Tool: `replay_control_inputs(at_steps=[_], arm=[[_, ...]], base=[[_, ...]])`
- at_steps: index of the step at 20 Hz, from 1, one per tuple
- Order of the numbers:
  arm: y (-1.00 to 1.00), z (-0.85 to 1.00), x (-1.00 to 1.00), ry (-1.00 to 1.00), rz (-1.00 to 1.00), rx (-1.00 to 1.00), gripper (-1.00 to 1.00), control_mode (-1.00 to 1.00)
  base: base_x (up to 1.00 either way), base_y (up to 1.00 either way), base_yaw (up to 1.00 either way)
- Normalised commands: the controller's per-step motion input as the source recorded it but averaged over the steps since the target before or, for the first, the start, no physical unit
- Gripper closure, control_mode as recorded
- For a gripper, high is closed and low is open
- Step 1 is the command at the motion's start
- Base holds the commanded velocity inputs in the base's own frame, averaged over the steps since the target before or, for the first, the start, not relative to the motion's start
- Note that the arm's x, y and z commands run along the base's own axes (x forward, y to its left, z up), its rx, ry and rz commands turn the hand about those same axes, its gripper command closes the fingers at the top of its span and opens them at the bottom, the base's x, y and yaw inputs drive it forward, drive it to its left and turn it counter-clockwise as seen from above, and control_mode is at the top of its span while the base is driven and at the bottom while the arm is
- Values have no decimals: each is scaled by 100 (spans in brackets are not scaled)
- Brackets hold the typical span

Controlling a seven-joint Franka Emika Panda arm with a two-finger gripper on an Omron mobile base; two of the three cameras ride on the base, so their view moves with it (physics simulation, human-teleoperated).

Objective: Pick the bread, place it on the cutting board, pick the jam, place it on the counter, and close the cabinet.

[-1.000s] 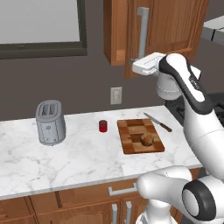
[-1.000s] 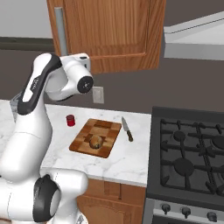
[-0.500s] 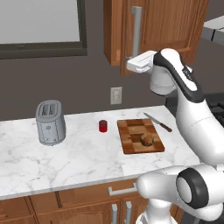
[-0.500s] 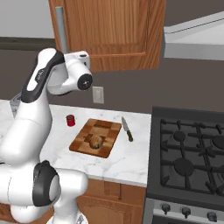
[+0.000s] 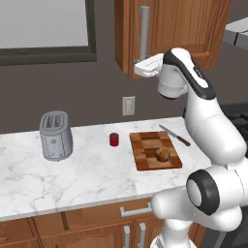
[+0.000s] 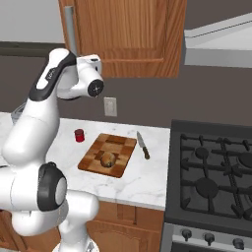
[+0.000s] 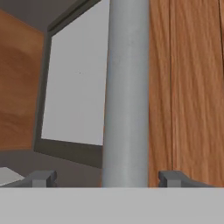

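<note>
The cabinet (image 5: 184,29) hangs above my surface (image 5: 87,169); its door looks shut or nearly so. Below it lies the cutting board (image 5: 155,150), carrying the bread (image 5: 162,154), with the jam (image 5: 114,139) just beside the board. My fingers (image 7: 41,178) stand wide, straddling the handle (image 7: 127,92) without gripping. Risk, I judge: pulling away askew could snag the bar and drag the door open.

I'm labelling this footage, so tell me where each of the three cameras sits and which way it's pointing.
Left base view: behind the arm's left, looking down over the counter; arm rises at lower right.
Right base view: behind its right, facing the stove and cabinet; arm at lower left.
Hand view: on the hand, facing the cabinet handle; fingertips below.
Both base views share the cutting board, bread and jam.
</note>
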Motion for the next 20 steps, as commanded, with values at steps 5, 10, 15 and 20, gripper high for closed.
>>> replay_control_inputs(at_steps=[5, 10, 15, 20], arm=[[6, 0, 49, -1, -7, 0, -100, -100], [2, 0, 38, 0, -9, 0, -100, -100], [0, 0, 34, 0, -10, 0, -100, -100], [0, 0, 29, 0, -9, 0, -100, -100]], base=[[0, 0, 0], [0, 0, 0], [0, 0, 0], [0, 0, 0]])
